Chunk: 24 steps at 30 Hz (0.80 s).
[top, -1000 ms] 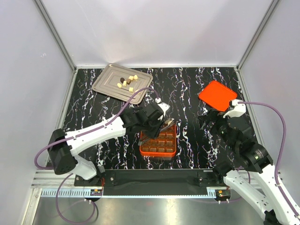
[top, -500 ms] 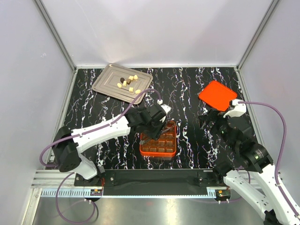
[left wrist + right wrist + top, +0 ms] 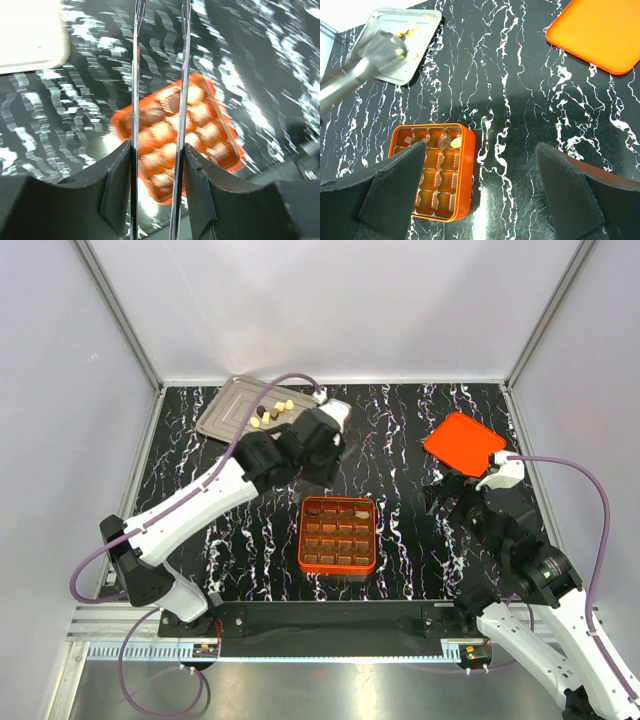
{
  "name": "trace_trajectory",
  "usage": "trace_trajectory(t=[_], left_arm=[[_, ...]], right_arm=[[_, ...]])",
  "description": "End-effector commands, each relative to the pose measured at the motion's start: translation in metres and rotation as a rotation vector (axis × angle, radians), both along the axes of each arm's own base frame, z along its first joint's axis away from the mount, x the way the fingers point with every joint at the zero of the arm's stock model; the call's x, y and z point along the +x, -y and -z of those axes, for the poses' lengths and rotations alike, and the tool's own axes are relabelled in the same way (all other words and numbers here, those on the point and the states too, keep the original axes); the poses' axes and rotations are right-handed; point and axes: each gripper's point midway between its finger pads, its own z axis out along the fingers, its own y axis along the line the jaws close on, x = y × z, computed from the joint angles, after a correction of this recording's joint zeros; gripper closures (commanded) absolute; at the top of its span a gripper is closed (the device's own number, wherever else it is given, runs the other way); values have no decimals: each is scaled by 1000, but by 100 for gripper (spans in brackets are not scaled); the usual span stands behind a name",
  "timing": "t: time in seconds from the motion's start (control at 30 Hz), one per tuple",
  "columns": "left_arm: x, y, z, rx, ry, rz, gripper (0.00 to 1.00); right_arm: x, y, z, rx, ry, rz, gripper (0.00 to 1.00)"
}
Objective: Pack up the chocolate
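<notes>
Top external, chocolate (image 3: 272, 413) well away from left jaws, untouched

Black white-veined marble tabletop (image 3: 420, 415) within plain pale grey walls (image 3: 330, 300).

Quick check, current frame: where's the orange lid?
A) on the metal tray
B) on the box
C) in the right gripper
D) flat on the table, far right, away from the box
D: the orange lid lies flat on the table at the far right, well apart from the open orange box, whose grid cells are exposed.
</notes>
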Motion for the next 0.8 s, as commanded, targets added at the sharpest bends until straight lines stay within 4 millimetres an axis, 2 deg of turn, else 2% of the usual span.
trace_trajectory(t=[0.0, 0.13, 0.23, 0.37, 0.47, 0.5, 0.63, 0.77], left_arm=[[33, -36, -16, 35, 61, -110, 54], [64, -66, -14, 30, 75, -213, 52], [92, -95, -1, 47, 63, -316, 50], [115, -113, 21, 65, 38, -376, 50], [132, -117, 34, 55, 29, -370, 51], [137, -113, 47, 57, 2, -341, 50], [159, -116, 70, 58, -33, -331, 51], [171, -115, 90, 50, -71, -308, 51]], right_arm=[[4, 0, -21, 17, 59, 9, 0], [4, -1, -20, 26, 58, 3, 0], [4, -5, -18, 39, 54, -8, 0], [5, -8, -17, 47, 54, -17, 0], [6, -10, -16, 48, 50, -27, 0], [6, -11, -16, 48, 50, -29, 0], [7, -12, -15, 46, 50, -33, 0], [7, -12, -14, 43, 55, -36, 0]])
